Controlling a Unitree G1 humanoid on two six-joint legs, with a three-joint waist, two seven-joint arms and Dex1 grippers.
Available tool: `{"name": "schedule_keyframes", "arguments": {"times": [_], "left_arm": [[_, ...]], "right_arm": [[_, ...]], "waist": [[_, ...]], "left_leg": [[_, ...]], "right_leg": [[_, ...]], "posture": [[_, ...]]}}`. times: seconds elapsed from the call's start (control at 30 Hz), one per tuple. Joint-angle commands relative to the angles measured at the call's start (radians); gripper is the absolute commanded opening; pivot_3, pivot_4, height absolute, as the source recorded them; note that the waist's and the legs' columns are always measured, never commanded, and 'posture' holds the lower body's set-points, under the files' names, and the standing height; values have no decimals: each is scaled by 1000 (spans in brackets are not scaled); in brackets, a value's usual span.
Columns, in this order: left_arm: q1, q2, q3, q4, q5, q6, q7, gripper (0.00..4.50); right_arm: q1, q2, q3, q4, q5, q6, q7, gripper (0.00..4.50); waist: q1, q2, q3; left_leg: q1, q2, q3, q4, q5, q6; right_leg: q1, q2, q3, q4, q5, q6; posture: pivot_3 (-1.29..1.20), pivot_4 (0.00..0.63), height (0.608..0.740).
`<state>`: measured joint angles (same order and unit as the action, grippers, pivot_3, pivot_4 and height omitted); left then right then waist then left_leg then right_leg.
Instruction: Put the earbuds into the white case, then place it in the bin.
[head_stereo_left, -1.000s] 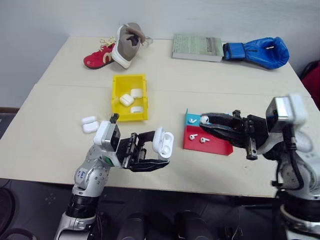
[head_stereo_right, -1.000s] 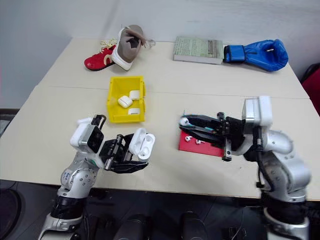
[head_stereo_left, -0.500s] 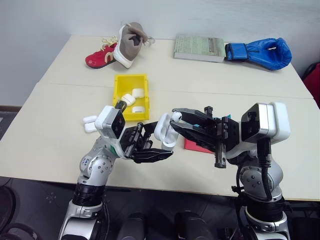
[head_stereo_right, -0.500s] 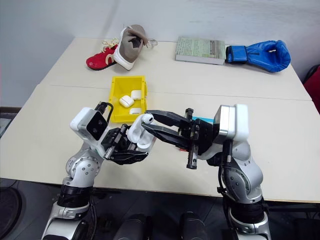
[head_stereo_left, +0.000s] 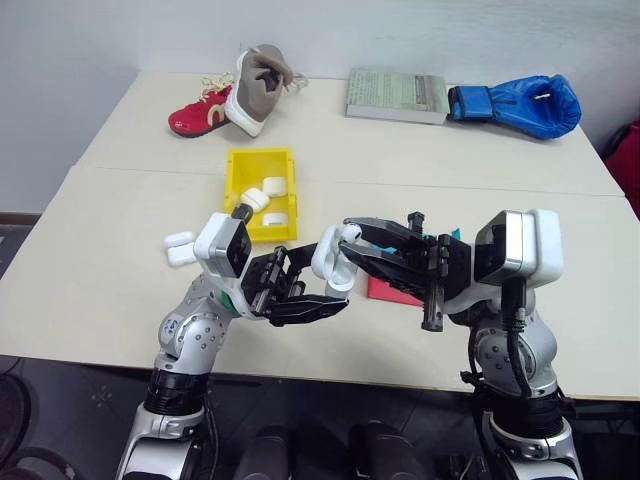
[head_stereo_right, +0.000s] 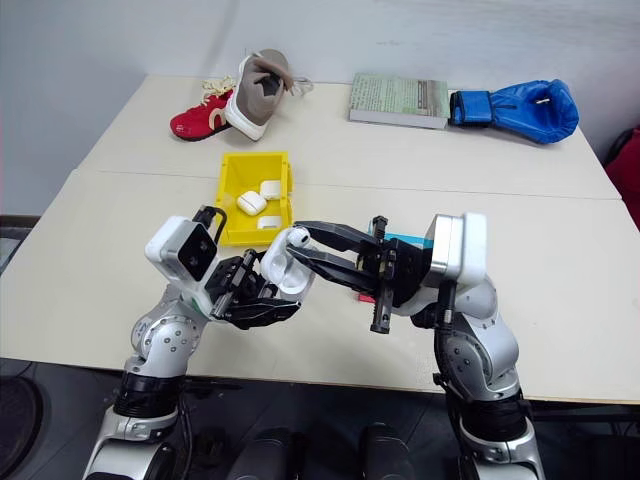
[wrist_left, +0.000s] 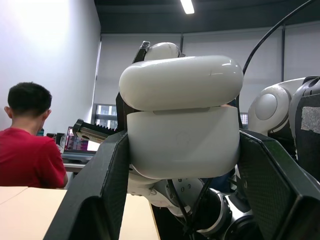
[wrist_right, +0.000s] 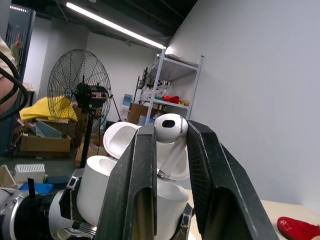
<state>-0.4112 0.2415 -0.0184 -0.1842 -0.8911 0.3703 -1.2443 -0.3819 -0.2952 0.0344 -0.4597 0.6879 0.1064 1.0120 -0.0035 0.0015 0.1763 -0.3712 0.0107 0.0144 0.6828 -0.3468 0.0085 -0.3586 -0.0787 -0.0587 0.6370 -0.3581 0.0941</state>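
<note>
**A:** Left eye view, starting at the left: what was there?

**B:** One spare case (head_stereo_left: 180, 248) lay open on the left part of the worktop. Beside it the left end effector (head_stereo_left: 322, 292) was clamped on the white case (head_stereo_left: 332, 262), lid hinged open, held above the front edge of the worktop.

**A:** And what had changed?

**B:** A second earlier the right end effector (head_stereo_left: 352, 240) was out over the red and blue tray (head_stereo_left: 392, 291) with an earbud (wrist_right: 170, 128) pinched between its fingers. It had since swung across to the left, and its tips, narrowly closed on that earbud, were right at the open case. The left arm had barely shifted.

**A:** Meaning?

**B:** I'd judge the insertion was about to happen; the earbud wasn't seated yet.

**A:** The bin?

**B:** The bin (head_stereo_left: 238, 165) sat behind the two arms, toward the worktop's middle, already holding three cases (head_stereo_left: 265, 198). Placing was still ahead.
</note>
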Motion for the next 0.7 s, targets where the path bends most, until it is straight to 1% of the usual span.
{"name": "schedule_keyframes", "arguments": {"times": [0.03,0.33,0.53,0.7], "left_arm": [[-12,-16,-11,-53,-6,-19,-7,2770],[-31,-45,-6,-39,15,-41,-1,2770],[-39,-55,-4,-37,20,-47,-1,2770],[-43,-51,-9,-37,27,-50,-15,2770]], "right_arm": [[0,-25,18,16,-24,6,1,448],[8,-67,26,18,3,37,11,448],[11,-77,29,24,22,50,12,448],[8,-79,30,34,9,35,19,448]], "waist": [[0,0,0],[0,0,0],[0,0,0],[0,0,0]], "left_leg": [[0,0,0,0,0,0],[0,0,0,0,0,0],[0,0,0,0,0,0],[0,0,0,0,0,0]], "right_leg": [[0,0,0,0,0,0],[0,0,0,0,0,0],[0,0,0,0,0,0],[0,0,0,0,0,0]], "posture": [[0,150,740],[0,150,740],[0,150,740],[0,150,740]]}}
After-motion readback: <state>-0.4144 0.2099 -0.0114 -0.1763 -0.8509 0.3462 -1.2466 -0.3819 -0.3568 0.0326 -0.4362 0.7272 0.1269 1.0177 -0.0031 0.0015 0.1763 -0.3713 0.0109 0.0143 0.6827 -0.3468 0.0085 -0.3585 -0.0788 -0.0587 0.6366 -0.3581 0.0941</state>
